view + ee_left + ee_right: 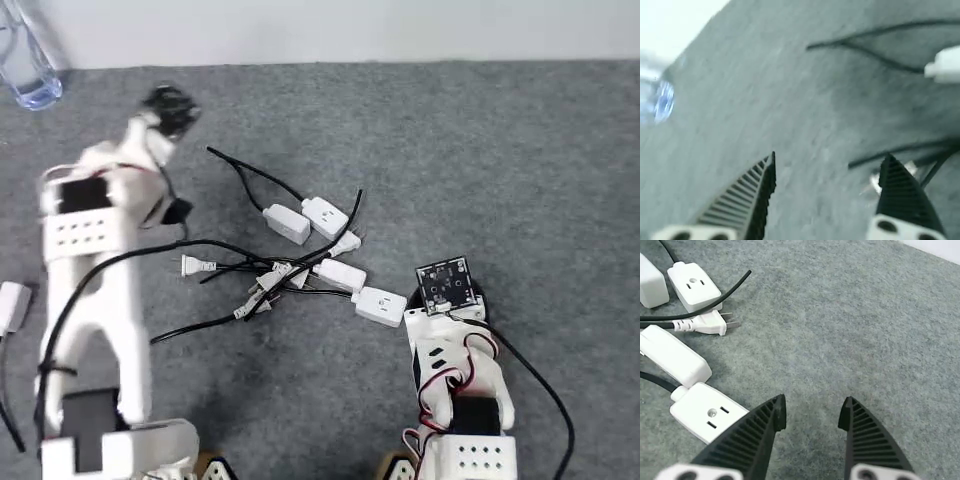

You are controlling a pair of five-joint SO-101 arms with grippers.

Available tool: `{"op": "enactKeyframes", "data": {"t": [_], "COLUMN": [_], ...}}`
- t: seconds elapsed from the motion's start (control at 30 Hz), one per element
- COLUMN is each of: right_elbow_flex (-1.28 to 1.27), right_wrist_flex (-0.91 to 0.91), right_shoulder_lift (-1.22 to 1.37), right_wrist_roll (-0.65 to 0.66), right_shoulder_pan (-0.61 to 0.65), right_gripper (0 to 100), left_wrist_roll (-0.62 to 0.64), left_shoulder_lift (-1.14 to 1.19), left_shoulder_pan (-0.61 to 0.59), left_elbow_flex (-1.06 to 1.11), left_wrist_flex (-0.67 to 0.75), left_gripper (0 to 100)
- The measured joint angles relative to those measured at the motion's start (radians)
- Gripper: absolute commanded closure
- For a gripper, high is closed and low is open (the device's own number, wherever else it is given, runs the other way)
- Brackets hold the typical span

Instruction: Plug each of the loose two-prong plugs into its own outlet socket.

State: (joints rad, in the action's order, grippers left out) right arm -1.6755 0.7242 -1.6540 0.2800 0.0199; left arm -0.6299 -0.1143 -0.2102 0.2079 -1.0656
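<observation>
A grey felt-covered table carries white outlet sockets, two-prong plugs and black cords tangled near its middle. A clear container sits at its far left corner.

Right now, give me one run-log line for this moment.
left claw: open, empty, above mat | right claw: open, empty, beside socket | socket: nothing plugged in | plug: loose on mat

From my right gripper, its fingers parted, grey carpet gives room to pass ahead and to the right. The nearest outlet socket lies just beside it. Mid-table, a tangle of black cords crosses plugs and sockets, crowding any approach from the left arm's side.
</observation>
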Motion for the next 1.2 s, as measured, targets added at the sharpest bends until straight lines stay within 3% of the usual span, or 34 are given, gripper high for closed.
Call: {"op": "enactKeyframes", "data": {"t": [0.23,0.5,0.93,1.2], "right_elbow_flex": [0.000,0.000,0.000,0.000], "right_wrist_flex": [0.000,0.000,0.000,0.026], "right_shoulder_lift": [0.000,0.000,0.000,0.000], "right_wrist_roll": [0.034,0.040,0.044,0.117], "right_shoulder_pan": [0.000,0.000,0.020,0.058], "right_gripper": [81.2,81.2,81.2,81.2], "left_wrist_roll": [-0.061,-0.281,-0.552,-0.571], "left_shoulder_lift": [0.201,0.382,0.422,0.422], "left_shoulder_pan": [0.117,0.135,0.287,0.427], "left_elbow_flex": [-0.123,-0.236,-0.238,-0.233], "left_wrist_flex": [0.026,0.038,-0.028,-0.023], "left_gripper": [69,69,69,69]}}
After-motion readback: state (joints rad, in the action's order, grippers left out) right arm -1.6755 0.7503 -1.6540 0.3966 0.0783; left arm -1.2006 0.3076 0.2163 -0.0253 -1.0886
